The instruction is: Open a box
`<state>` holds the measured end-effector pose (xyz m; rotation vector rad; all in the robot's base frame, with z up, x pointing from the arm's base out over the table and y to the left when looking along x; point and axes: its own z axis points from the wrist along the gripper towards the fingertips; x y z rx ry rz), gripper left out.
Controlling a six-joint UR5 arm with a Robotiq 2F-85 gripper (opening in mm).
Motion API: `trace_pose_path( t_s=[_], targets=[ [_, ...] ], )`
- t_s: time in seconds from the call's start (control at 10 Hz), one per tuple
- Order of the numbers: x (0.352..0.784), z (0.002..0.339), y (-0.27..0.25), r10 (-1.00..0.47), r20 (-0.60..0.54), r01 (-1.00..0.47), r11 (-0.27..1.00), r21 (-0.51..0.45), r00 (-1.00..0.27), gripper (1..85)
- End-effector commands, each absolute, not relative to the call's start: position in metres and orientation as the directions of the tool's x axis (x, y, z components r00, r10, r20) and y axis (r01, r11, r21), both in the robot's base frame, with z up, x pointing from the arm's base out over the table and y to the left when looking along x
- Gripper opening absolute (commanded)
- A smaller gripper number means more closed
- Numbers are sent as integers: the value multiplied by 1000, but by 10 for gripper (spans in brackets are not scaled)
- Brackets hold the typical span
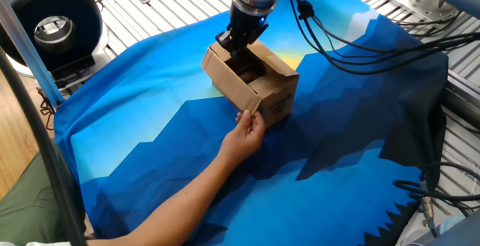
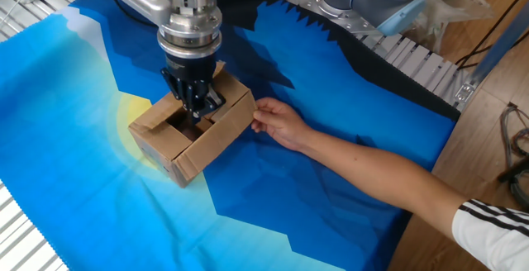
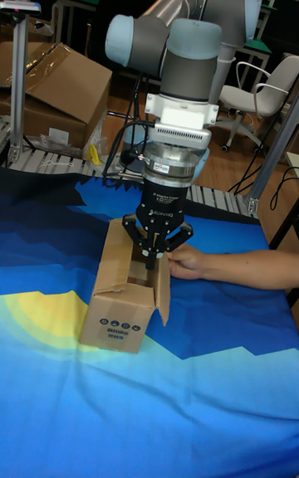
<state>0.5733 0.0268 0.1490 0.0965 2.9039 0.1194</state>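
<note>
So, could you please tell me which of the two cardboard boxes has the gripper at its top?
The small box on the blue cloth: the gripper reaches into its open top. The larger carton sits behind the table, untouched.

- A blue and yellow cloth (image 1: pixel 187 148) covers the slatted metal table (image 1: pixel 161 6).
- At 10 o'clock on the table sits a round black fan (image 1: pixel 51 22).
- Wooden floor (image 2: pixel 488 81) shows at 3 o'clock.
- Behind, at 9 o'clock, a big cardboard carton (image 3: pixel 58 96); at 2 o'clock, an office chair (image 3: pixel 262 100).
</note>
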Motion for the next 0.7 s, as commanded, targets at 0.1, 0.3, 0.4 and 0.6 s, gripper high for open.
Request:
trace_pose_path(
  t_s=[0.1,0.3,0.4,0.6],
  targets=[
    [563,158,25,108,-194,94,992,81,-975,13],
    [547,164,24,123,-129,115,991,70,-984,13],
    [544,163,24,118,-117,111,992,68,-986,13],
    [544,163,16,101,-123,97,995,36,-987,13]
  ],
)
